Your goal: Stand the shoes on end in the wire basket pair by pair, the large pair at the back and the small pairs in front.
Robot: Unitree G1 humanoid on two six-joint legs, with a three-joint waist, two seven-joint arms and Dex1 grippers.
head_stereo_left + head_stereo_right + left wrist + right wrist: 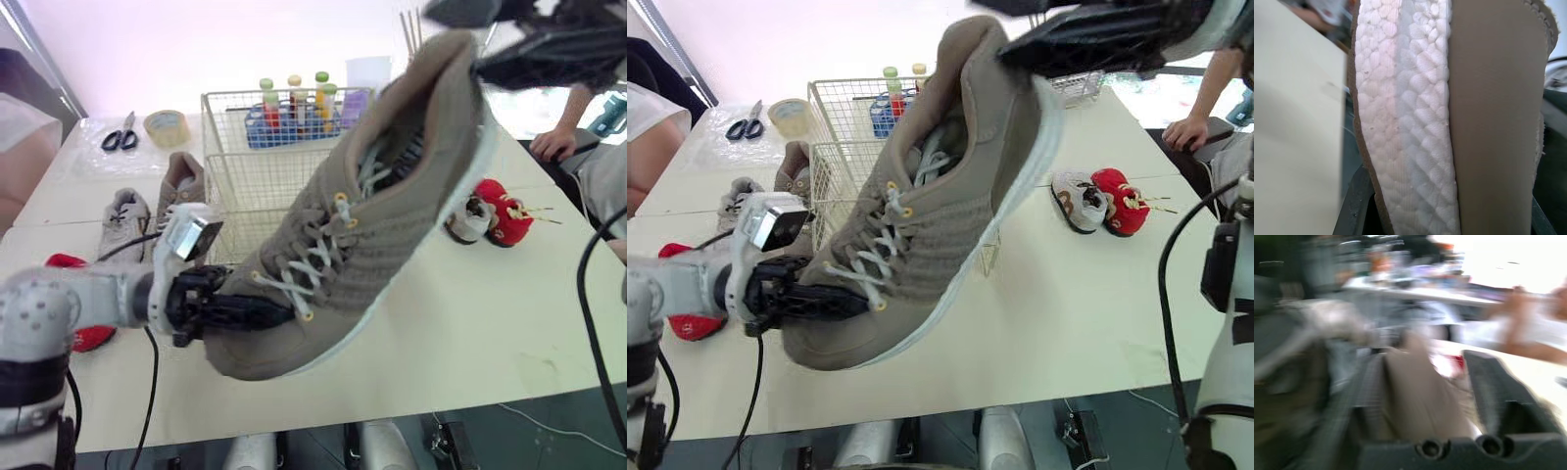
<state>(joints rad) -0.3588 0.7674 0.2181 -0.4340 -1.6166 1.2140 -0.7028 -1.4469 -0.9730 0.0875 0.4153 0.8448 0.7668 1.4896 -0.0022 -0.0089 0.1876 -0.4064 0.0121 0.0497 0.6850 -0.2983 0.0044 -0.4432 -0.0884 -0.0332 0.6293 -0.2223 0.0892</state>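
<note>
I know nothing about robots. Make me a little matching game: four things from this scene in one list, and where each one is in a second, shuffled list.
Things:
1. big shoe
2. scissors
3. white shoe
4. basket

Places:
A. on the table, right of the basket, beside a red shoe
B. far left of the table, by the tape
C. mid-table, behind the big shoe
D. in the air, the left gripper on its toe and the right gripper open near its heel

Pairs: 1-D, 2-B, 3-A, 4-C.
</note>
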